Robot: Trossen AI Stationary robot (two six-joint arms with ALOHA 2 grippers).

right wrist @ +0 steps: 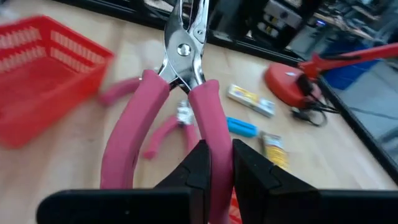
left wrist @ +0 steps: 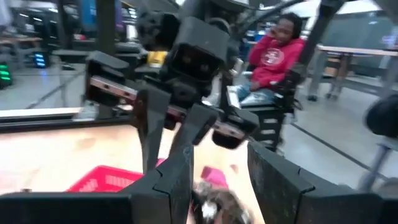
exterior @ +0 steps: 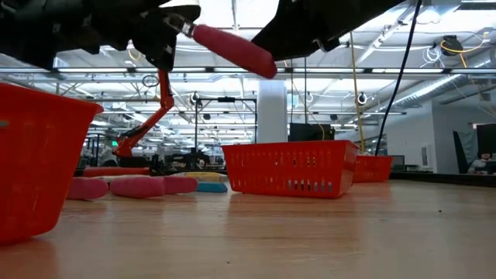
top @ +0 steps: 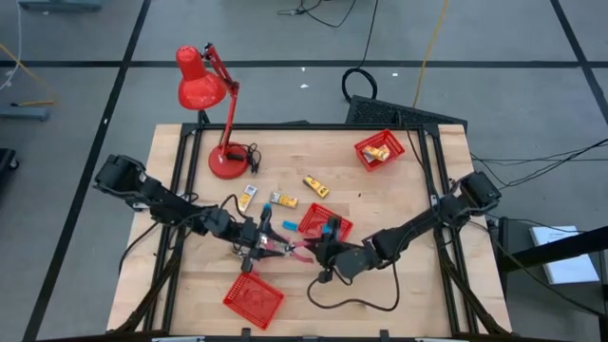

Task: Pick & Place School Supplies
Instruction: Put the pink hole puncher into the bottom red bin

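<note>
A pair of pink-handled pliers [top: 291, 249] hangs above the table between my two grippers. My right gripper [right wrist: 216, 163] is shut on one handle. My left gripper [top: 261, 239] stands at the metal head, which shows between its fingers in the left wrist view [left wrist: 214, 200]. A second pink-handled pair [right wrist: 166, 132] lies flat on the table. A blue block [right wrist: 241, 127] and yellow packets [right wrist: 250, 100] lie on the wood beyond it. My left gripper has the pliers' metal head [exterior: 184, 28] between its two fingers, coming level from the table's left. Its own fingers hide the exact place of contact. My right gripper pinches one pink handle [right wrist: 211, 134] near its free end between its two fingers, along the handle. The other handle [right wrist: 127, 149] spreads free. The pliers are lifted clear, nose pointing away toward the left gripper.
Red mesh baskets stand near the front edge [top: 253, 297], mid-table beside my right gripper [top: 326, 223] and at the far right [top: 380, 149]. A red desk lamp [top: 211, 90] stands at the far left. A person sits beyond the table [left wrist: 277, 50].
</note>
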